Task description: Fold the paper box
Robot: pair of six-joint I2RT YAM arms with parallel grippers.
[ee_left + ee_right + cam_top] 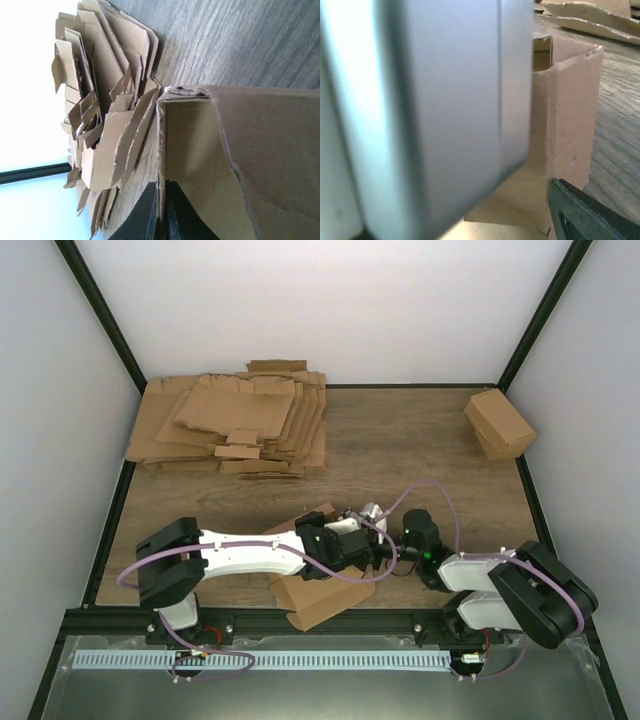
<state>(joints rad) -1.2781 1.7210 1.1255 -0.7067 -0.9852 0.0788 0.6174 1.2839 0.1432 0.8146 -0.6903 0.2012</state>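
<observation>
Paper box (240, 150), wall pinched in left end effector (162, 192)

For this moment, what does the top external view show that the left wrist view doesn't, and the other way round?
Only the top external: the left arm and right arm meeting at the table's near edge, and the separate brown cuboid in the far right corner. Only the left wrist: how the left hand is shut on a wall edge of the paper box. Both: the paper box, the pile of flat sheets and the wooden table.
</observation>
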